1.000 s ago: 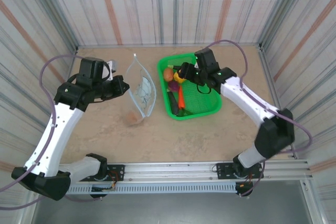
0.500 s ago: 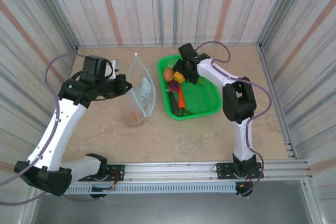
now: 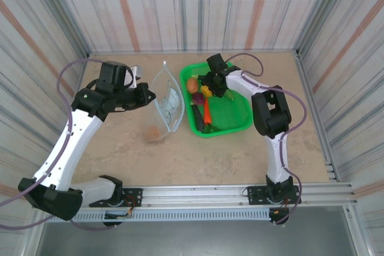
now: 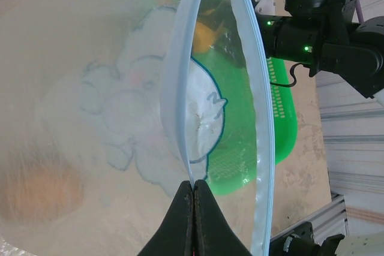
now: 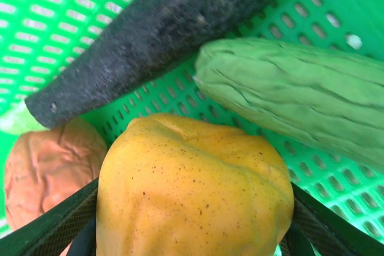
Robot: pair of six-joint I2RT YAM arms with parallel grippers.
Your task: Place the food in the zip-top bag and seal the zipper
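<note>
The clear zip-top bag (image 3: 167,103) stands with its mouth open left of the green basket. My left gripper (image 3: 150,95) is shut on the near lip of its zipper (image 4: 180,88), fingertips pinched together (image 4: 194,185). A brownish-orange piece of food (image 3: 153,133) lies in the bag's bottom. My right gripper (image 3: 207,85) is down in the basket, a finger (image 5: 54,226) pressed against each flank of the yellow-orange fruit (image 5: 192,190). Around it lie a brown potato (image 5: 48,166), a dark cucumber (image 5: 150,34) and a green pod (image 5: 300,94). The orange carrot (image 3: 207,112) lies nearer me.
The green mesh basket (image 3: 237,121) sits right of the bag, at the table's middle back. Striped walls close in the table on three sides. Bare tabletop lies in front of the bag and the basket.
My right arm has folded in and the gripper has dropped onto the yellow-orange fruit, its jaws narrowing round it. My left gripper has shifted slightly right with the bag's lip.
</note>
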